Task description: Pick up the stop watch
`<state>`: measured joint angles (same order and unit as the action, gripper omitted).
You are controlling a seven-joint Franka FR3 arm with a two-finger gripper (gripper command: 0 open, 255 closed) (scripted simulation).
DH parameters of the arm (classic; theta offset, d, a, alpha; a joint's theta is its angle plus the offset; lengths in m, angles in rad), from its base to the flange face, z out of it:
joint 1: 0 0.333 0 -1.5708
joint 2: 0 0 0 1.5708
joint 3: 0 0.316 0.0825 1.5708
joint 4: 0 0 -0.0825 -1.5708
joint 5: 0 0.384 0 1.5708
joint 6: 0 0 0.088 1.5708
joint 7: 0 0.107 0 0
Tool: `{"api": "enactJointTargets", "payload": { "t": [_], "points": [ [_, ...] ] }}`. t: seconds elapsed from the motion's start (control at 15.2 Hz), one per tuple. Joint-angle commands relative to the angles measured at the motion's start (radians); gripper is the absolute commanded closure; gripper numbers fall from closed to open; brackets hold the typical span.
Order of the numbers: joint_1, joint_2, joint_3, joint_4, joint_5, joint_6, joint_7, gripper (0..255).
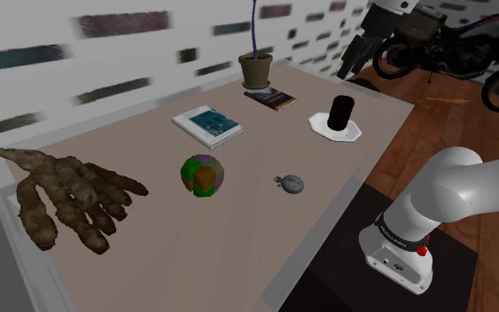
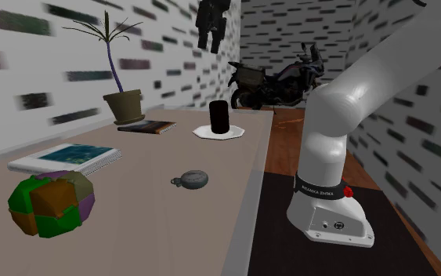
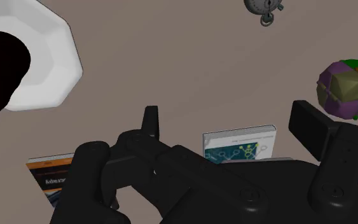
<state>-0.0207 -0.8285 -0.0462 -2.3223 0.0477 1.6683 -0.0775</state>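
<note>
The stopwatch (image 1: 291,183) lies flat on the table (image 1: 238,239), near the coloured ball (image 1: 204,175) and well apart from the tool (image 3: 226,114), which hangs high overhead, fingers spread and empty, probably for a clear descent.

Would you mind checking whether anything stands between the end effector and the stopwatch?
Nothing visible does. The open end effector hangs above the table; the stopwatch lies on bare tabletop, with the ball and the plate well aside.
</note>
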Motion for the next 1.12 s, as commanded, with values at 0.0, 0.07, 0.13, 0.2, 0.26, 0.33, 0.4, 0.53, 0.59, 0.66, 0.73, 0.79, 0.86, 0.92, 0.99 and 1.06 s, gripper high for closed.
{"api": "enactJointTargets", "payload": {
  "t": [0.0,0.07,0.13,0.2,0.26,0.33,0.4,0.53,0.59,0.66,0.73,0.79,0.86,0.92,0.99,1.06],
  "points": [
    [0.000,0.000,0.000,0.000,0.000,0.000,0.000,0],
    [0.010,-0.001,0.003,-0.030,0.007,0.025,-0.010,0],
    [0.020,-0.001,0.005,-0.059,0.014,0.049,-0.019,0],
    [0.030,0.000,0.008,-0.088,0.021,0.074,-0.029,0],
    [0.040,0.002,0.011,-0.116,0.029,0.100,-0.039,0],
    [0.051,0.005,0.013,-0.143,0.036,0.125,-0.050,0],
    [0.062,0.008,0.016,-0.170,0.044,0.151,-0.060,0],
    [0.084,0.019,0.023,-0.221,0.060,0.203,-0.081,0],
    [0.096,0.026,0.026,-0.245,0.069,0.230,-0.092,0],
    [0.108,0.033,0.029,-0.269,0.077,0.257,-0.103,0],
    [0.121,0.043,0.032,-0.291,0.086,0.285,-0.114,0],
    [0.134,0.053,0.036,-0.313,0.095,0.313,-0.126,0],
    [0.147,0.065,0.039,-0.335,0.105,0.341,-0.137,0],
    [0.160,0.078,0.043,-0.355,0.115,0.370,-0.149,0],
    [0.175,0.092,0.046,-0.375,0.125,0.400,-0.162,0],
    [0.189,0.108,0.049,-0.394,0.136,0.430,-0.174,0]
  ]
}}
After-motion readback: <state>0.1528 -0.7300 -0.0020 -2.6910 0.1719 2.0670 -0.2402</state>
